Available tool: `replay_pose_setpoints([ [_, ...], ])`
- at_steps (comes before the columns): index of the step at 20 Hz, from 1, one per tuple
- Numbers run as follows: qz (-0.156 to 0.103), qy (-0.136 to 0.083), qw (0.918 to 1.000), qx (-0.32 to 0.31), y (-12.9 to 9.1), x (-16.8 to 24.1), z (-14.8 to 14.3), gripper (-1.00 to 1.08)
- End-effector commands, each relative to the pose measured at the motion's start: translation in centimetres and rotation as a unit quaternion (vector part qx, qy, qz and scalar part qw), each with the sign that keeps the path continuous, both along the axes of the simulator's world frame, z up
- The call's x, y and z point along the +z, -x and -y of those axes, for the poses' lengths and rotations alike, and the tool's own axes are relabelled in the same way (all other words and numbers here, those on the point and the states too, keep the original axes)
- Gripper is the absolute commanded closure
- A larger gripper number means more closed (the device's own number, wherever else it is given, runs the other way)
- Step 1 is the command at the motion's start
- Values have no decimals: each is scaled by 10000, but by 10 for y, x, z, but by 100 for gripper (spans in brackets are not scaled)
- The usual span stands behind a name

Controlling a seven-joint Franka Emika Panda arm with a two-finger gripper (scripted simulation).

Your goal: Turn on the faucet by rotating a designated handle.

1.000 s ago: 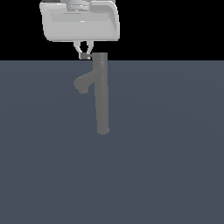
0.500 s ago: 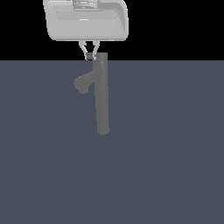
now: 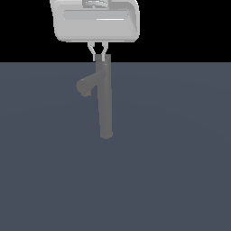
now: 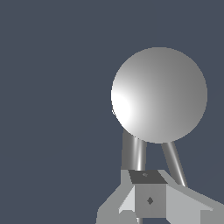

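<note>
The faucet [image 3: 105, 101] is a tall matte grey column with a stubby spout [image 3: 85, 85] branching to the exterior view's left. My white gripper [image 3: 100, 56] hangs at the column's top, its fingers converging to a point and shut on nothing. In the wrist view I look down on the round cap [image 4: 159, 94]. The thick spout [image 4: 132, 153] and the thin handle rod [image 4: 175, 162] stick out from under it. My gripper [image 4: 148, 192] is shut, its tip between those two rods. I cannot tell whether it touches the handle. The handle does not show in the exterior view.
The faucet stands on a plain dark blue-grey floor [image 3: 180, 158] that fills the lower part of the exterior view. The background above it is black. Nothing else shows.
My gripper has moved steadily to the exterior view's right, from beside the column's top to directly at it. The faucet has not visibly moved.
</note>
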State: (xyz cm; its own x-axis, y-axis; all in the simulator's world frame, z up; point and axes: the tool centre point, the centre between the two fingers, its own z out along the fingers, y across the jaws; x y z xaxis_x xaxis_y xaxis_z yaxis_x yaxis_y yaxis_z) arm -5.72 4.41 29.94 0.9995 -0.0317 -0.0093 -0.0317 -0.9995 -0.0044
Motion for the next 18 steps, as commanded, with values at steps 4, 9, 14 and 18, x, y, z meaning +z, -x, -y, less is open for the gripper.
replay_pose_setpoints([
  [4, -23, -3, 10000, -3, -3, 0, 13, 108],
  [9, -3, 6, 10000, -86, -21, 0, 29, 108],
  [14, 17, 14, 9999, -167, -37, 0, 45, 108],
  [18, 32, 20, 9997, -229, -50, 1, 57, 108],
])
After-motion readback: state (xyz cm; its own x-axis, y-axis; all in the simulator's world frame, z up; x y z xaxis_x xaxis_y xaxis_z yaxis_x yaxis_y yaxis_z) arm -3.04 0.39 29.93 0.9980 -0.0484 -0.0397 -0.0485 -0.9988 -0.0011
